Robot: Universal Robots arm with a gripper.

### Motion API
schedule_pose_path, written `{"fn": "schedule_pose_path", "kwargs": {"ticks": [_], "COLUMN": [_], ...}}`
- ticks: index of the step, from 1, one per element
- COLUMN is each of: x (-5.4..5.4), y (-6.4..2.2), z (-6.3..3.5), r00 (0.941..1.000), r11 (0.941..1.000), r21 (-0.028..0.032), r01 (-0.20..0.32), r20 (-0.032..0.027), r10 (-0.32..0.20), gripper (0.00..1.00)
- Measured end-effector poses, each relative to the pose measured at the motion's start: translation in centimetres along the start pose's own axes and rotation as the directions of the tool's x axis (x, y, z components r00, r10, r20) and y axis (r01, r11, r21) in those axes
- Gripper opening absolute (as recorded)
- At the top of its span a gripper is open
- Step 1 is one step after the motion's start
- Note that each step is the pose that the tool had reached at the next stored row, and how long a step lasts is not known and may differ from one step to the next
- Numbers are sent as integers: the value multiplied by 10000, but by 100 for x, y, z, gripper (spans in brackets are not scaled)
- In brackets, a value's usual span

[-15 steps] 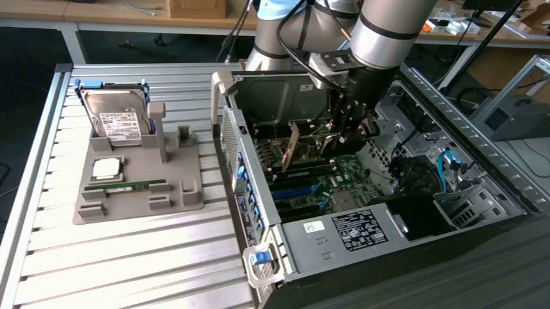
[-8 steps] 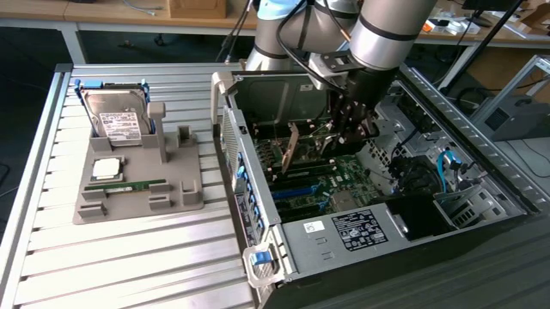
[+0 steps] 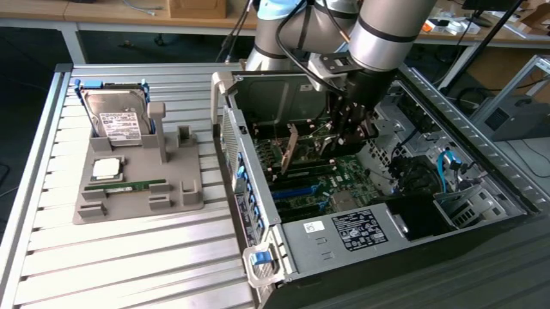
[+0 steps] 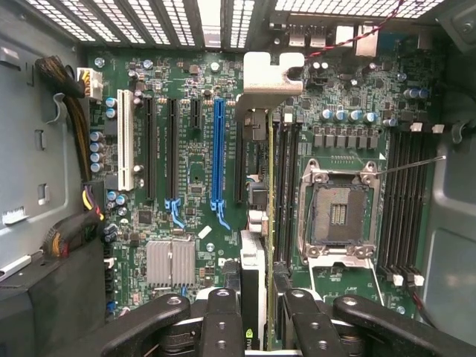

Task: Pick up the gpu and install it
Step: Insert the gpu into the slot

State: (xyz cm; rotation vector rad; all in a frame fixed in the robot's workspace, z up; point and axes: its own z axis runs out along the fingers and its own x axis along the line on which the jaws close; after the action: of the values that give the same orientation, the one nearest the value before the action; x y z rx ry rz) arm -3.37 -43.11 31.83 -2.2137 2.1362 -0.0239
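The arm reaches down into the open case, its gripper low over the motherboard. The jaws stand part-way closed on the gpu, which the wrist view shows edge-on: a thin card running between the fingers, with its silver bracket at the far end near the case's vented rear wall. In that view the card sits over the board between the black slot beside the blue slot and the cpu socket, whose seat is bare; whether its edge has gone into a slot cannot be told. In the exterior view a tan card stands upright just beside the gripper, above the board. Inside the case there are also a white slot, memory slots beyond the socket, a bundle of cables by one side wall, and a labelled power supply at the near end. On the slatted table, towards the exterior view's left, a grey holder carries a hard drive propped in its rear cradle, a cpu lying flat in a square pocket, and a green memory stick lying in a groove in front of it.
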Motion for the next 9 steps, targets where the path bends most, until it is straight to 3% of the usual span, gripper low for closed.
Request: {"fn": "schedule_pose_path", "kwargs": {"ticks": [9], "x": [1], "y": [12], "z": [15], "r00": [10000], "r11": [10000], "r21": [0], "r01": [1], "r20": [0], "r10": [-1], "gripper": [27]}}
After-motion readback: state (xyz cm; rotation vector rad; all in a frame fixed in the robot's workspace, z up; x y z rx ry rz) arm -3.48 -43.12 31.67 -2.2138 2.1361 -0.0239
